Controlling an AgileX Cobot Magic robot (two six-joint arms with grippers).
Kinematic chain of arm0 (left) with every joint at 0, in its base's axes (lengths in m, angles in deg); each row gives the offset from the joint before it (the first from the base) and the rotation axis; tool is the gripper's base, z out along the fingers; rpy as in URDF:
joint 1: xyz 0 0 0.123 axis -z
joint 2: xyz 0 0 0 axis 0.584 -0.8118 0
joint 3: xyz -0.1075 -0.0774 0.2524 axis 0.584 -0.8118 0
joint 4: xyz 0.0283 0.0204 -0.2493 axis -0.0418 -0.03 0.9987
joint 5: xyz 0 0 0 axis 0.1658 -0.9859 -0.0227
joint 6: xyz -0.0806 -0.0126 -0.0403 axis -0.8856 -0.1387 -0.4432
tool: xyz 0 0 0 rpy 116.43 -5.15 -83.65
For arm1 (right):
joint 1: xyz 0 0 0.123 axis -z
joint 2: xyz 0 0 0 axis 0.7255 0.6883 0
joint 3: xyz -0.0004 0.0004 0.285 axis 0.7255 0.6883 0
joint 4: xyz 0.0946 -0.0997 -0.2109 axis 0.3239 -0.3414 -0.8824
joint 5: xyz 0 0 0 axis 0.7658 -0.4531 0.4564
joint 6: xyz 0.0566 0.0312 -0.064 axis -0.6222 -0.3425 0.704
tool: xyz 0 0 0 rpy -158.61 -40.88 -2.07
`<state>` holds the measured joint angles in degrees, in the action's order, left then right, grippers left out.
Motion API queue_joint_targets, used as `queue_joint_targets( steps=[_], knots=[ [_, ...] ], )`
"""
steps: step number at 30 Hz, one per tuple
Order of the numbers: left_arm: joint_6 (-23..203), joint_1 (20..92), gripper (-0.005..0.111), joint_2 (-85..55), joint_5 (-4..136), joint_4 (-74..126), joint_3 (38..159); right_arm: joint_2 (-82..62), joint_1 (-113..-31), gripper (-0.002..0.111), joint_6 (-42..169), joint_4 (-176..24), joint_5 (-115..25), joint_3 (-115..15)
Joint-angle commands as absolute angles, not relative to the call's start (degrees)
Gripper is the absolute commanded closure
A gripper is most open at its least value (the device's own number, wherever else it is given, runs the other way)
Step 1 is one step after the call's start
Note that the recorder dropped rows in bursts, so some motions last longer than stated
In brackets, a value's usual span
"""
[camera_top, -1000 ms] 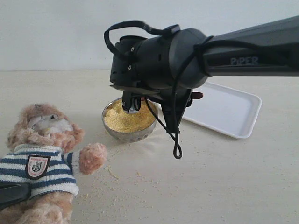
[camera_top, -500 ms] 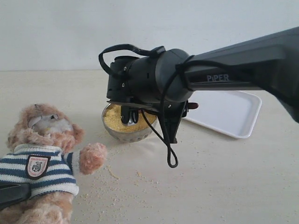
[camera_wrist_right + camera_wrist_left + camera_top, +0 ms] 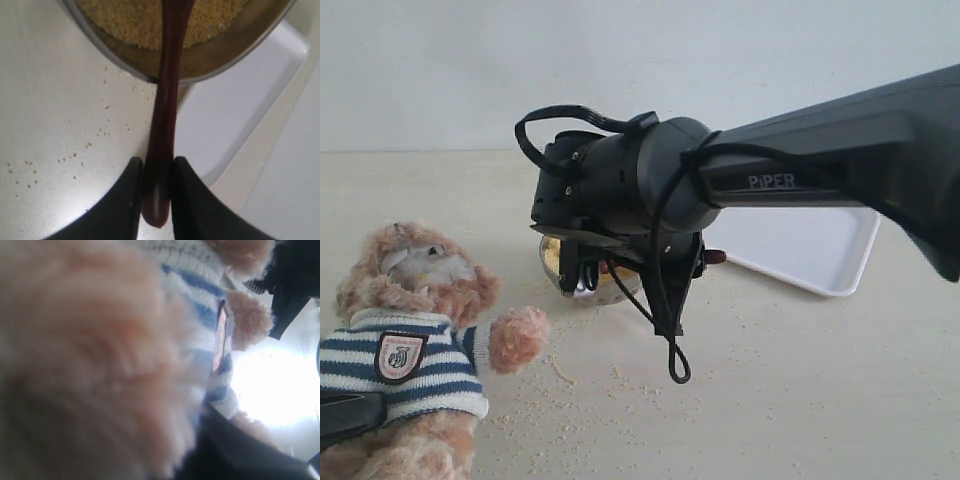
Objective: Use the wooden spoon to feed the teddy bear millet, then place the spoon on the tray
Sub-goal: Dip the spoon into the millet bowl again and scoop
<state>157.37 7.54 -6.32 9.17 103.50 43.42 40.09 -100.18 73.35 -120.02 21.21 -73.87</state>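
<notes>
Teddy bear [image 3: 430, 270]: light-brown fur, pale muzzle, navy-and-white striped shirt. Millet [image 3: 130, 20]: yellow. Wooden spoon [image 3: 167, 100]: glossy dark reddish-brown. Tray [image 3: 820, 255]: white. Worktop [image 3: 800, 380]: pale beige.

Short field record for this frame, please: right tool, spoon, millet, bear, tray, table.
right tool: shut on the handle of the wooden spoon
wooden spoon: handle crosses the bowl rim, front end over the millet
millet: heaped in the bowl
teddy bear: sits left of the bowl in the exterior view, spoon not at its mouth
tray: beside the bowl, visible part bare
table: loose grains scattered near the bear
</notes>
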Motion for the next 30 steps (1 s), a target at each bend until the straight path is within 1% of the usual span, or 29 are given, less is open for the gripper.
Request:
queue_joint_targets(
  steps=[1, 25, 30],
  knots=[
    [157.82, 7.36, 0.102, -5.91, 7.91, 104.84, 43.41, 39.91, -100.52, 0.108, 74.26, -119.17, 20.68, -74.22],
    [157.82, 7.36, 0.102, -5.91, 7.91, 104.84, 43.41, 39.78, -100.38, 0.108, 78.18, -116.67, 23.57, -74.22],
    [157.82, 7.36, 0.102, -5.91, 7.91, 104.84, 43.41, 39.78, -100.38, 0.108, 78.47, -113.55, 23.55, -77.67]
  ],
)
